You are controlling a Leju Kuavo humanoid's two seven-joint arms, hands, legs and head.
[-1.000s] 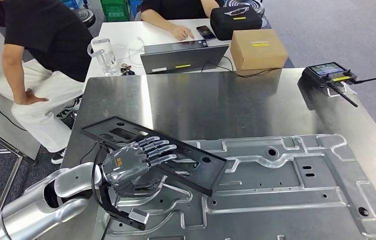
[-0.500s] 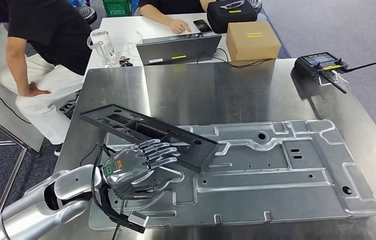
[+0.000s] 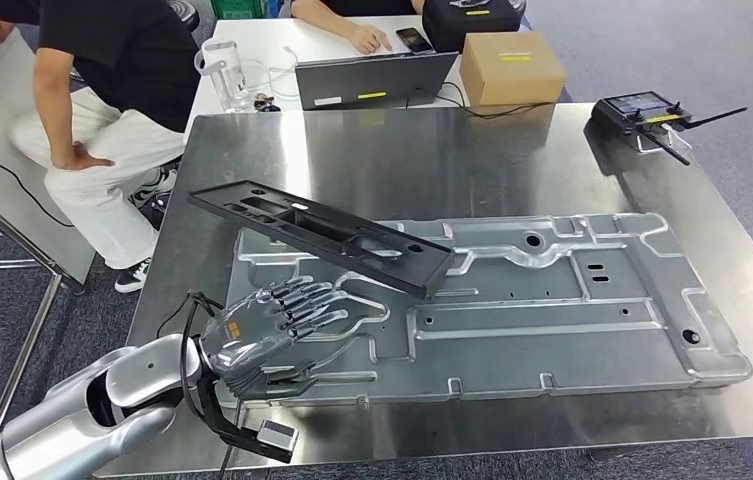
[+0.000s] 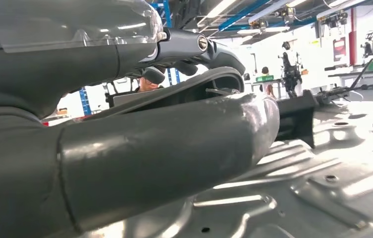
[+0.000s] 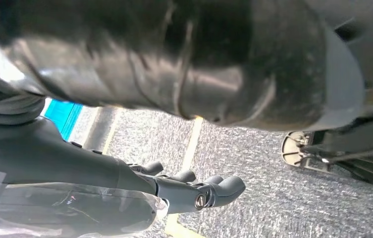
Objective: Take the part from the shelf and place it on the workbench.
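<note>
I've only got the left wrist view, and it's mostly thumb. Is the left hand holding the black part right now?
Observer: No. In the head view the left hand holds nothing. Its fingers are spread over the near left corner of the silver plate, apart from the black part.
Operator: Where does the part lie?
Observer: Diagonally on the workbench, with one end on the plate and the other reaching past the plate's left edge.
Operator: And the right hand?
Observer: The right hand hangs over grey carpet, holding nothing.
</note>
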